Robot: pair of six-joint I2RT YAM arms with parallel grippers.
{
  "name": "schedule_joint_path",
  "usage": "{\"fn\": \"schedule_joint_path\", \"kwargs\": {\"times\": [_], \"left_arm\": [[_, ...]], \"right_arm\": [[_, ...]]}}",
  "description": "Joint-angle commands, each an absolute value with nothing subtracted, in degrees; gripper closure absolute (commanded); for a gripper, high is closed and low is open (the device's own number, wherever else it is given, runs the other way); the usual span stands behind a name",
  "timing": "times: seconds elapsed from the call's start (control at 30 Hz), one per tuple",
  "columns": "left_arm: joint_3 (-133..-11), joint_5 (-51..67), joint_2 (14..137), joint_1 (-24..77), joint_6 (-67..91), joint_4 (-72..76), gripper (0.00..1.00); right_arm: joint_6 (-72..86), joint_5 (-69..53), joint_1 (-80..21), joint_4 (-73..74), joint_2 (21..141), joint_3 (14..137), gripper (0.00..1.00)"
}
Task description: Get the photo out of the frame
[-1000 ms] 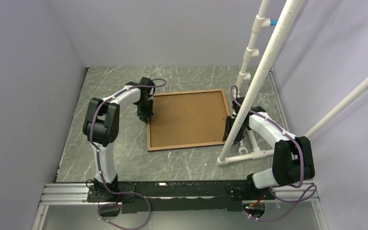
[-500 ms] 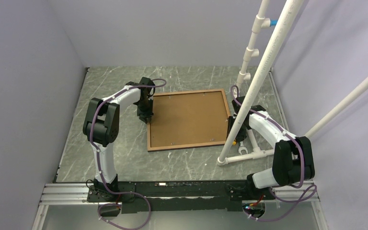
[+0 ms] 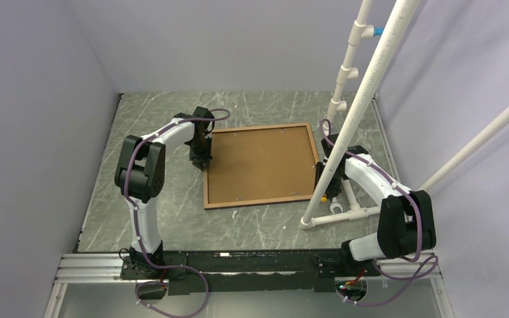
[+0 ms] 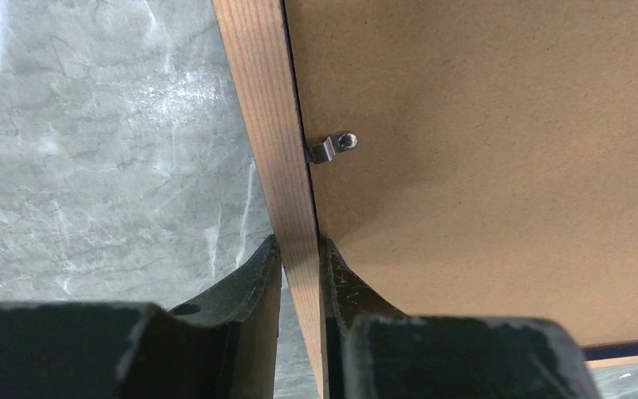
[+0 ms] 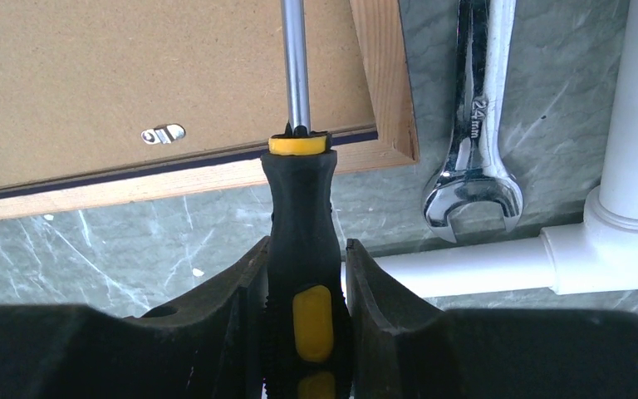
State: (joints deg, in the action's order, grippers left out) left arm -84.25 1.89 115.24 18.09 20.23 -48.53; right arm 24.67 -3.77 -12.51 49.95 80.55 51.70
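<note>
Top external view: what lies on the table (image 3: 172, 218)?

— The frame (image 3: 258, 201), face down, with its wooden back upward. The photo (image 3: 262, 162) sits inside it, brown back showing.

— Your left gripper (image 4: 299, 249)?

— Clenched on the frame's left rail, one finger on either side.

— And your right gripper (image 5: 303, 249)?

— I grasp a black-and-yellow screwdriver (image 5: 301, 199); its shaft lies over the frame's near rail and the photo's back. A wrench (image 5: 472, 158) lies just beside the frame. A metal clip (image 4: 331, 148) sits at the photo's left edge.
</note>
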Motion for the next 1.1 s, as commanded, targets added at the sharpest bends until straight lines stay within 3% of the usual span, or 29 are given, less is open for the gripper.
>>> {"fn": "schedule_joint_path", "kwargs": {"times": [0.0, 1.07], "left_arm": [[-85.4, 0.6, 116.0, 17.9, 18.0, -47.5, 1.0], [-85.3, 0.6, 116.3, 18.0, 17.8, -47.4, 1.0]], "right_arm": [[26.2, -3.8, -12.4, 52.8, 79.0, 52.2, 1.0], [21.6, -10.0, -15.2, 43.3, 85.1, 53.3, 1.0]]}}
